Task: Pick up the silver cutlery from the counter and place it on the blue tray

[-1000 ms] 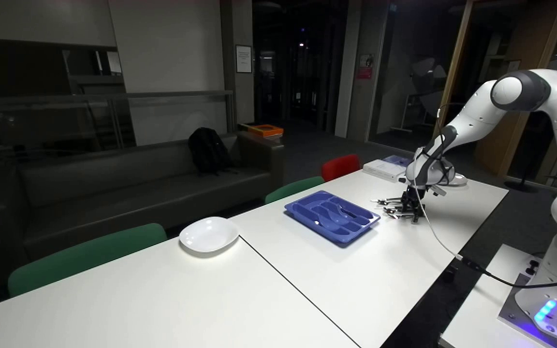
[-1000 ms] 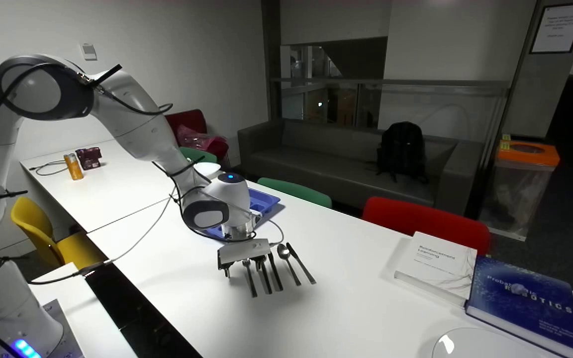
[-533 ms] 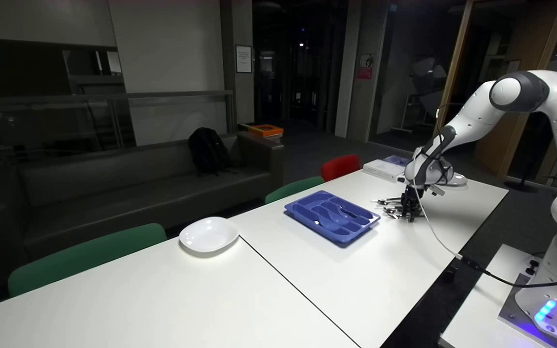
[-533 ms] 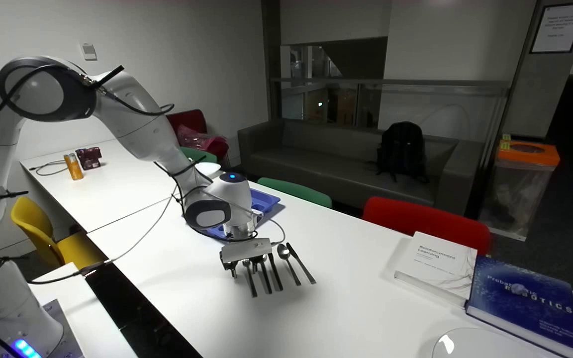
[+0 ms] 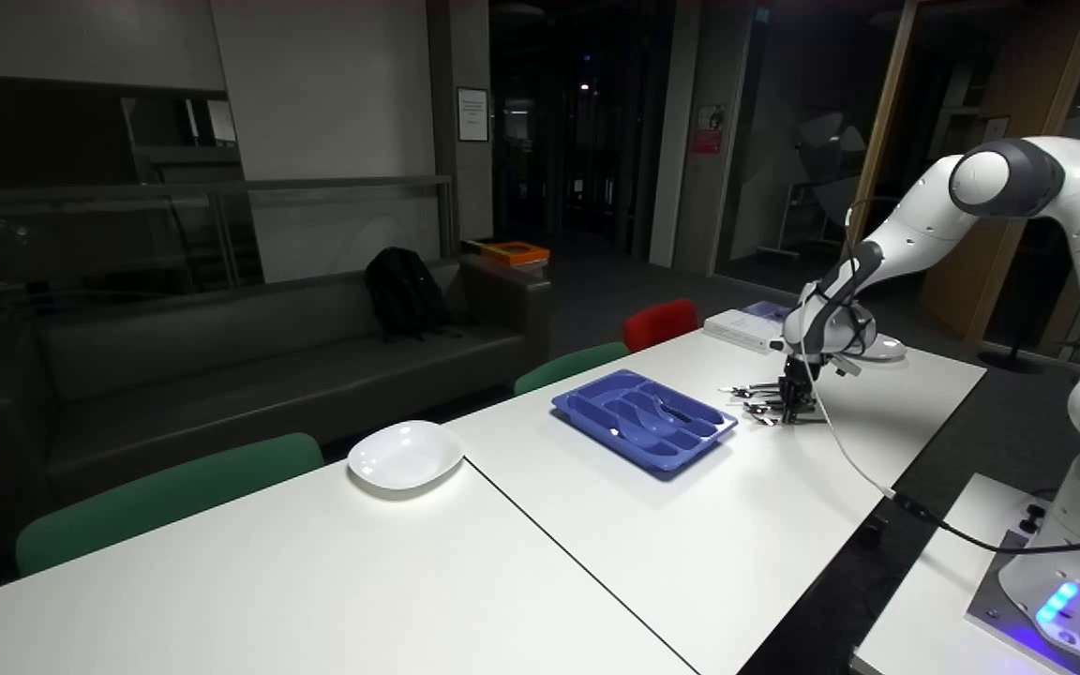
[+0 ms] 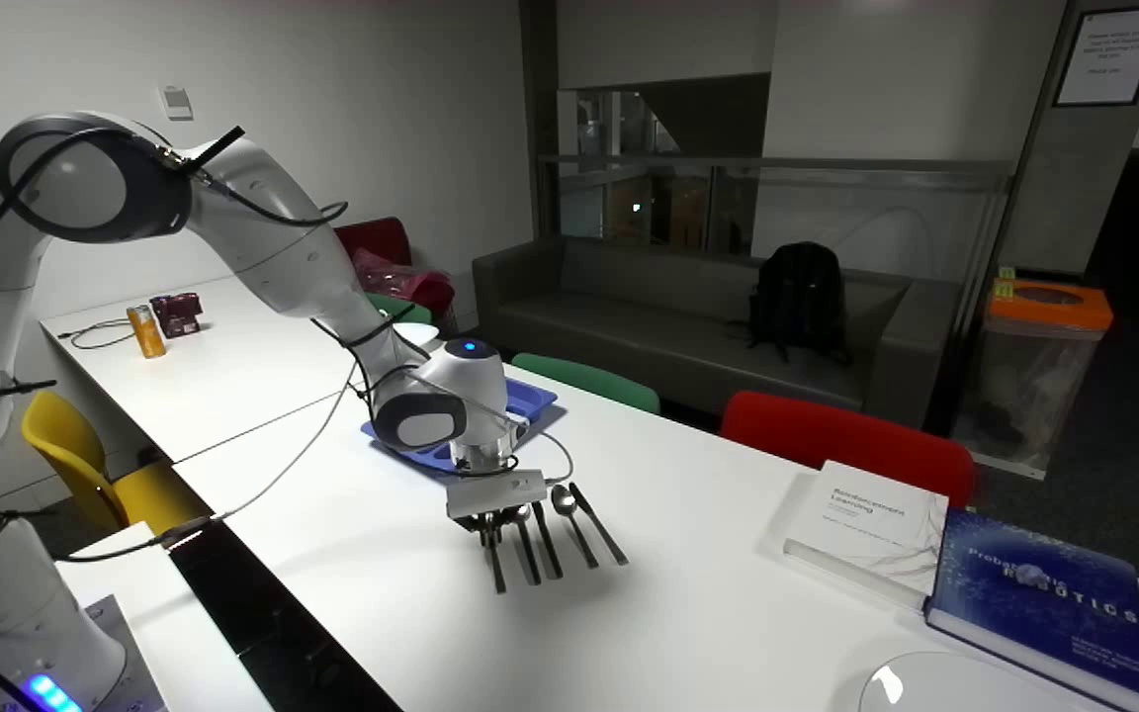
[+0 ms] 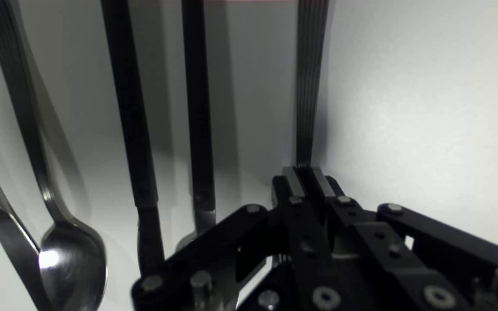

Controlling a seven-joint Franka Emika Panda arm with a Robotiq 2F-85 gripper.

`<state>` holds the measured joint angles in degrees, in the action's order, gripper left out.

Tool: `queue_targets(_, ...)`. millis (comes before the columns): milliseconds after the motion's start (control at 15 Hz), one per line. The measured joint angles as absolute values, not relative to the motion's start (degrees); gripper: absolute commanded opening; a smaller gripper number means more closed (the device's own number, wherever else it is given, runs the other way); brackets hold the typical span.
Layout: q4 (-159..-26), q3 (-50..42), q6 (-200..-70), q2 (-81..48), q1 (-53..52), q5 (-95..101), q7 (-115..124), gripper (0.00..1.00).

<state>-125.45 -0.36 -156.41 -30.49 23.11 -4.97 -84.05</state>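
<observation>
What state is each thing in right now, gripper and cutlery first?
Gripper: shut on the ridged utensil.
Ridged utensil: gripped, head mostly hidden.
Dark-handled utensils: both on the counter, not gripped.
Spoon: on the counter, not gripped.
Knife: on the counter, not gripped.
Blue tray: right way up.
White plate: right way up.
White book: closed, flat.
Blue book: closed, flat.
Orange can: upright.
Base light: lit blue.

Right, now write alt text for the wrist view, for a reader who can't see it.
The gripper is shut on a ridged utensil, whose lower end is mostly hidden. To its left in the picture, two black-handled utensils, a spoon and a knife lie on the counter.
</observation>
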Motion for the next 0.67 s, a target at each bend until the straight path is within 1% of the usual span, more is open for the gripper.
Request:
queue_targets(333, -125.3, -0.36, -156.09, -30.11, 22.82, -4.97, -83.64, 0.02)
queue_targets(667, -125.76, -0.6, -156.09, -25.53, 19.83, -3.98, -78.87, 0.02)
